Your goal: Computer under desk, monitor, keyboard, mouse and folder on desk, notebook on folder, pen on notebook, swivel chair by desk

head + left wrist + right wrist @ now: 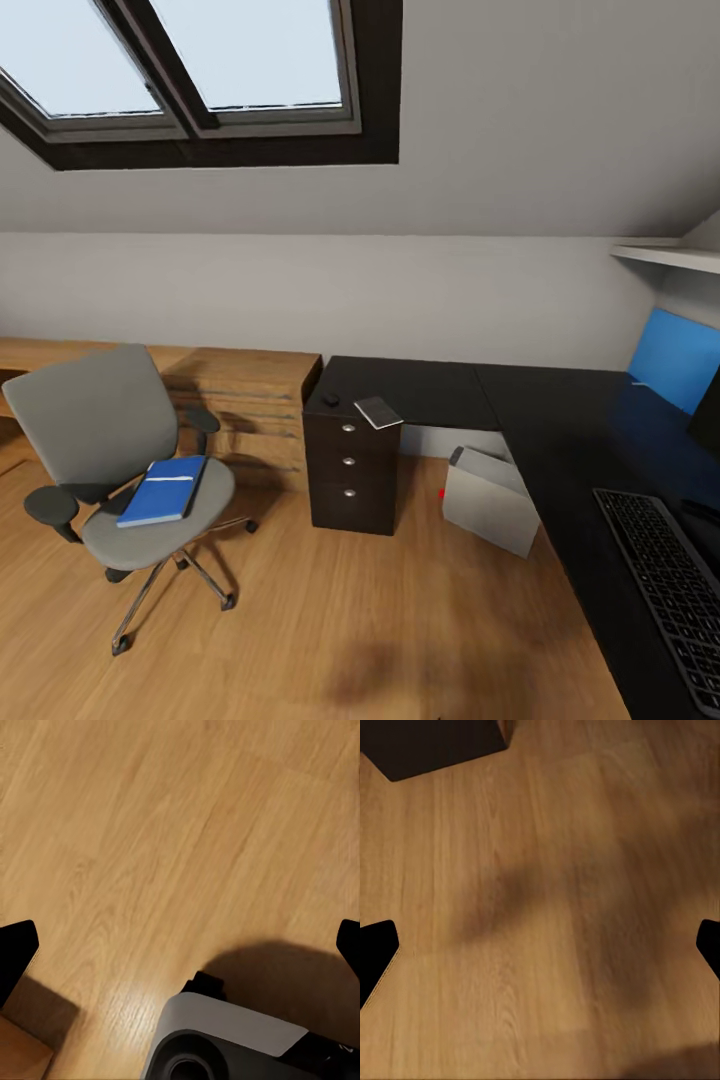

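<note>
The grey swivel chair stands on the floor at the left, apart from the desk. The blue folder lies on its seat with a thin white pen across it. On the near corner of the black L-shaped desk lie the grey notebook and the small dark mouse. The light grey computer sits tilted on the floor under the desk. The keyboard rests on the right wing, beside the monitor's edge. My left gripper and right gripper hang open over bare floor.
A light-wood dresser stands between chair and desk drawers. A blue back panel and a shelf are at the right. Skylights sit in the sloped ceiling. My base shows in the left wrist view.
</note>
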